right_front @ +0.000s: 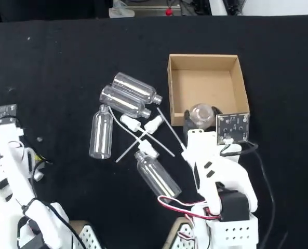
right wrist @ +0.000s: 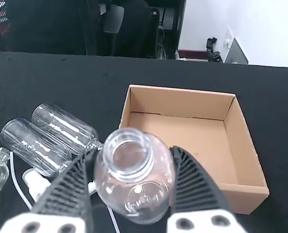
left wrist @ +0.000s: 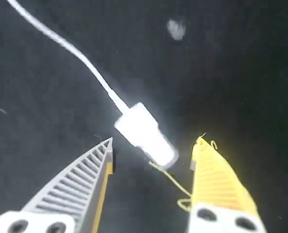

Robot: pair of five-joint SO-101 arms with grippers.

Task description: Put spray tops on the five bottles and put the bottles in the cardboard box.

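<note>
five clear bottles in all. one, the held bottle (right wrist: 134, 187), is pinched across its shoulder by my right gripper (right wrist: 134, 151), open mouth up and no top on it, over the near edge of the cardboard box (right wrist: 180, 102). the other four lie on their sides on the black table (right_front: 50, 67): a pair of bottles (right_front: 125, 101) touching each other beside the box, a third bottle (right_front: 102, 132) farther from it, and a fourth bottle (right_front: 156, 176) nearer the arms. loose spray tops (right_front: 131, 123) lie between them with their tubes crossing. my left gripper (left wrist: 155, 141) is spread wide around another spray top (left wrist: 144, 133) that lies on the cloth, and neither finger seems to touch it.

i judge the bottles empty, thin-walled and very light. they are smooth and round, so they will likely roll on the table and twist in the jaws, and a hard squeeze may dent them. across the body or shoulder looks the safest hold. the tops are small and stiff at the head, but the dip tube (left wrist: 80, 58) is thin and bendy, so i'd take the head, never the tube.

i can read no label, brand or writing on the bottles, tops or box.
</note>
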